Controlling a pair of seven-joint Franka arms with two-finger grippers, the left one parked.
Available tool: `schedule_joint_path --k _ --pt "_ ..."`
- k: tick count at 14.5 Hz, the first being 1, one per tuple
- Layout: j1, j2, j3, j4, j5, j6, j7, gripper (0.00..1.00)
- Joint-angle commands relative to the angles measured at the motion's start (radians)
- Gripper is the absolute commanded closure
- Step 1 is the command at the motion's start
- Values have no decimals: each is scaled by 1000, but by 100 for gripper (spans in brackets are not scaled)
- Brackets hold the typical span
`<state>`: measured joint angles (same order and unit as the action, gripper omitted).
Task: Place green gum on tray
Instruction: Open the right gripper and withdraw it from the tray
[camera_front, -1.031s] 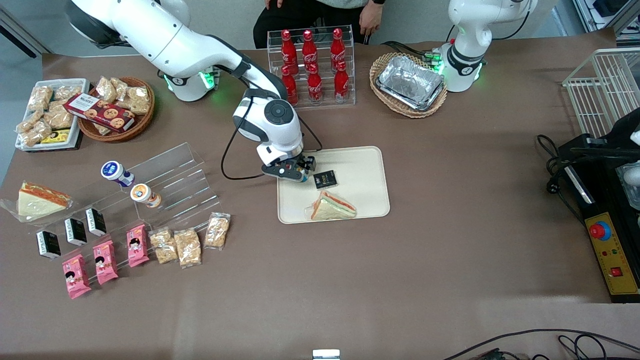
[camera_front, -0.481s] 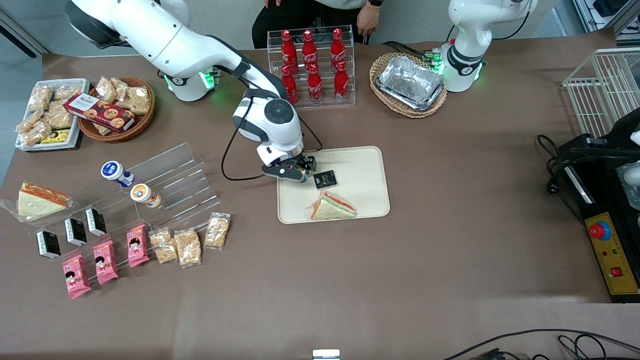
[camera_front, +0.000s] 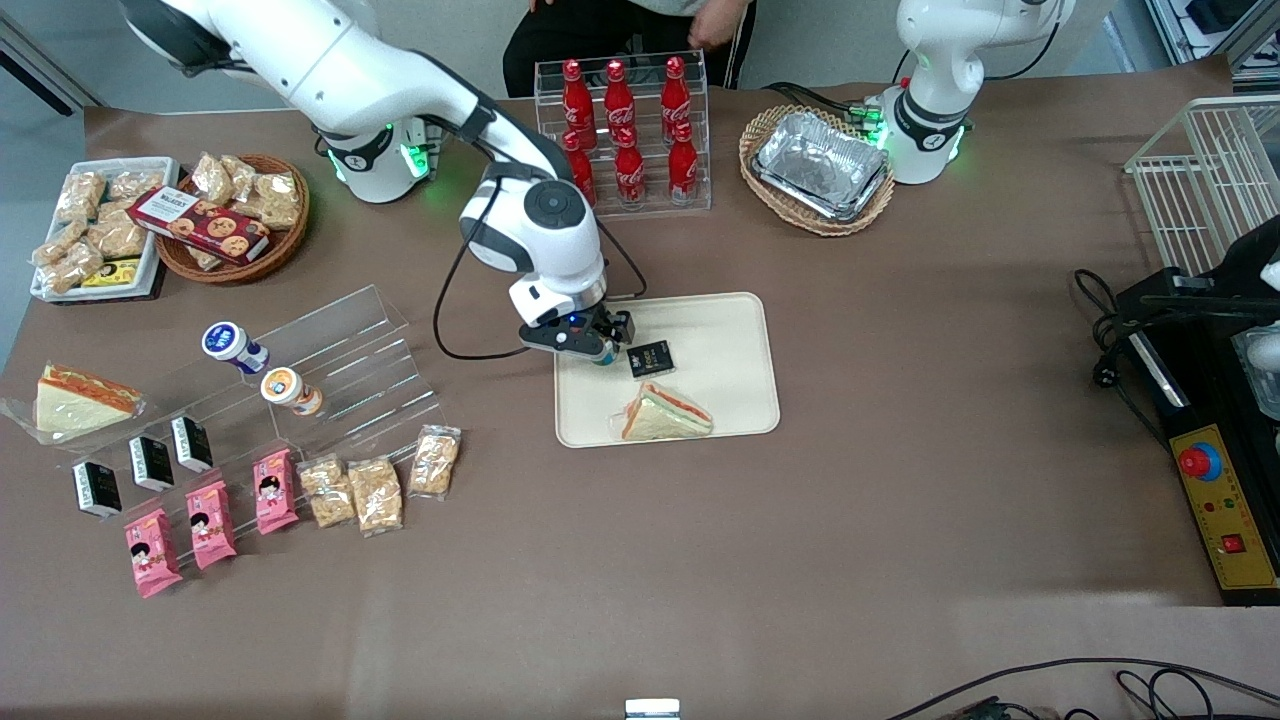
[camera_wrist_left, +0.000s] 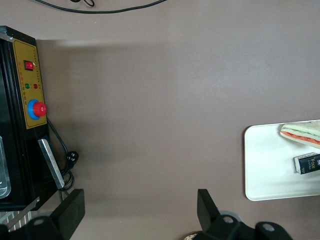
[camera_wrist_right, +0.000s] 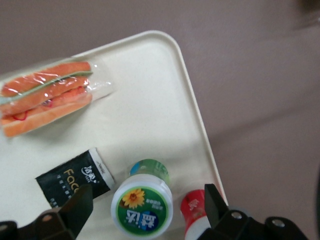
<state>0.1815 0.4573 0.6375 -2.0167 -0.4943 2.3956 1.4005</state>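
Observation:
The green gum (camera_wrist_right: 142, 205) stands upright on the cream tray (camera_wrist_right: 150, 115), its green-rimmed lid with a sunflower facing the wrist camera. My right gripper (camera_wrist_right: 147, 207) hangs just above it, open. One black finger (camera_wrist_right: 77, 207) is on each side of the bottle, and both are clear of it. In the front view the gripper (camera_front: 590, 345) sits over the tray's (camera_front: 720, 340) corner nearest the working arm's base and hides most of the gum.
A wrapped sandwich (camera_front: 665, 412) and a black packet (camera_front: 651, 358) lie on the tray, the packet close beside the gum (camera_wrist_right: 75, 177). A small red-topped item (camera_wrist_right: 195, 212) sits by one finger at the tray rim. A cola bottle rack (camera_front: 622, 135) stands farther from the front camera.
The right arm's wrist and elbow have shifted slightly away from the front camera. The gripper stays over the same tray corner. The tray's contents have not moved.

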Motion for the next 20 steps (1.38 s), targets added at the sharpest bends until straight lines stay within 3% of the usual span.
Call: schedule_joint_path --k 1,5,9,11,13,14,18,20 --pt "-13 -129 50 45 73 -175 -10 0" --pt "-58 -229 54 225 302 -430 -202 0" --pt "-166 -296 33 366 417 -669 -478 0" --pt "-178 -351 -78 398 480 -755 -656 0" --pt "-177 -432 -252 398 581 -809 -887 0" --pt "-174 -463 -344 397 601 -834 -978 0" --pt "-175 -545 -600 383 586 -935 -1283 0" --pt "-175 -554 -703 369 532 -929 -1408 0"
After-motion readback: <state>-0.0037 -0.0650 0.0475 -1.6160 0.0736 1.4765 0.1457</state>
